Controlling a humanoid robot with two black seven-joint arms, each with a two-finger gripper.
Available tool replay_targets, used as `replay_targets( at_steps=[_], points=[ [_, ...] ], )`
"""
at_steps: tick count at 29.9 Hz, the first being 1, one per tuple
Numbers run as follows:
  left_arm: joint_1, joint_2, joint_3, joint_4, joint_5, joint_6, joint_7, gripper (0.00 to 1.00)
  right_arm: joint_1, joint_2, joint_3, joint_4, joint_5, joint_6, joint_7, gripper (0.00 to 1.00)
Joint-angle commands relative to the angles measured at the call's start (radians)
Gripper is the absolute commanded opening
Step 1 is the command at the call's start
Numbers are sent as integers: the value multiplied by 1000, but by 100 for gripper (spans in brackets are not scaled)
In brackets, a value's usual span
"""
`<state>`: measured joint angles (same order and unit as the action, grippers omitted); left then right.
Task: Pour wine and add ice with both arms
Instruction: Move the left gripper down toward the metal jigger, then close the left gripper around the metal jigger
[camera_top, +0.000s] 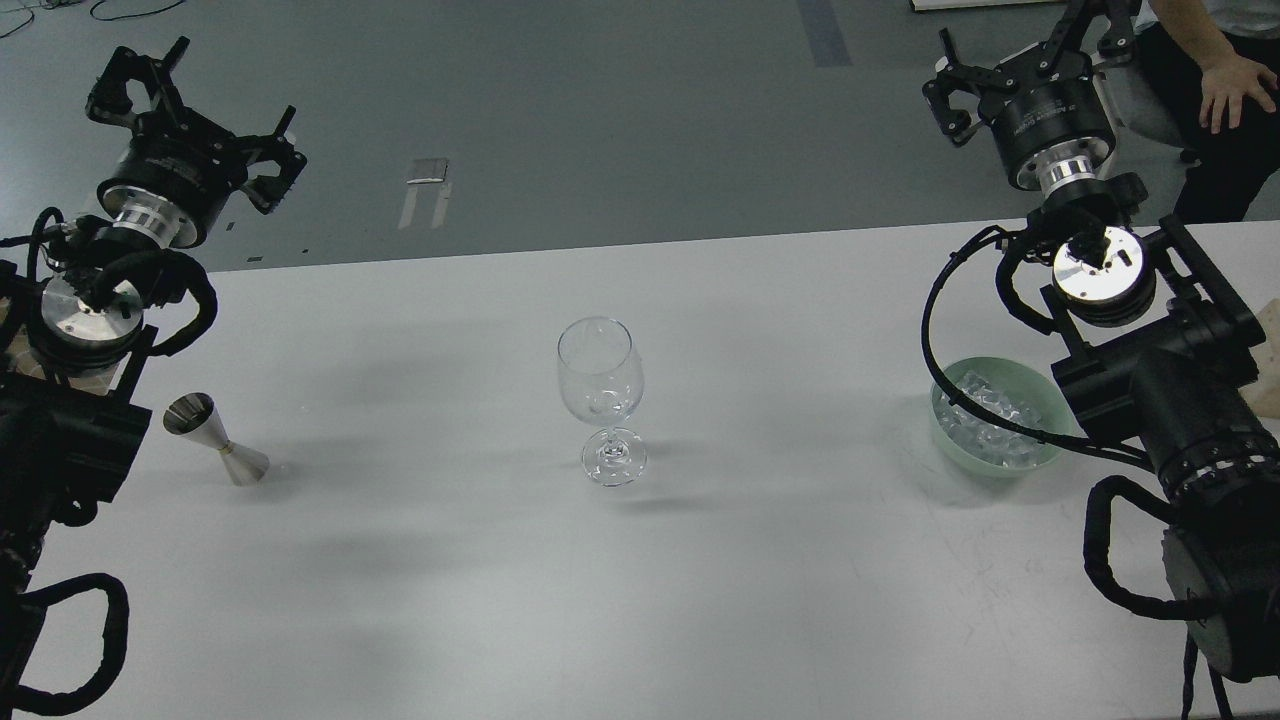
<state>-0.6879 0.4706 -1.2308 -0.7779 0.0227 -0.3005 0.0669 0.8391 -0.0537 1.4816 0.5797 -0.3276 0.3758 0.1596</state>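
A clear empty wine glass (600, 385) stands upright in the middle of the white table (640, 580). A pale green bowl (1040, 390) at the right holds several small clear ice cubes (985, 425); my right arm partly covers it. A steel jigger (215, 440) stands at the left. My left gripper (190, 100) is raised past the table's far left edge, open and empty. My right gripper (1025, 50) is raised past the far right edge, open and empty. No wine bottle is in view.
A seated person's hand (1235, 90) and leg are at the top right, close behind my right gripper. A beige object (1268, 350) shows at the right edge. Grey floor lies beyond the table's far edge.
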Motion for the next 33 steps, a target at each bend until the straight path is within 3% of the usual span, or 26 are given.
replay_targets(
  at_steps=[1,8,19,25,33],
  points=[
    [117,39,-61,-128,-4,-5,10,98,-12,0,5,2,4,0,0,100],
    [335,71,-179,-366,-4,41,65,98,-66,0,9,20,5,2,6,100],
    [897,53,-479,-785,-12,73,99,98,-115,-17,11,40,7,8,8,100],
    [1097,-49,-565,-840,-40,73,100,98,-130,-18,9,43,7,8,8,100],
    [1111,-214,-579,-840,-40,127,125,97,-161,-20,9,43,5,8,8,100]
  ],
)
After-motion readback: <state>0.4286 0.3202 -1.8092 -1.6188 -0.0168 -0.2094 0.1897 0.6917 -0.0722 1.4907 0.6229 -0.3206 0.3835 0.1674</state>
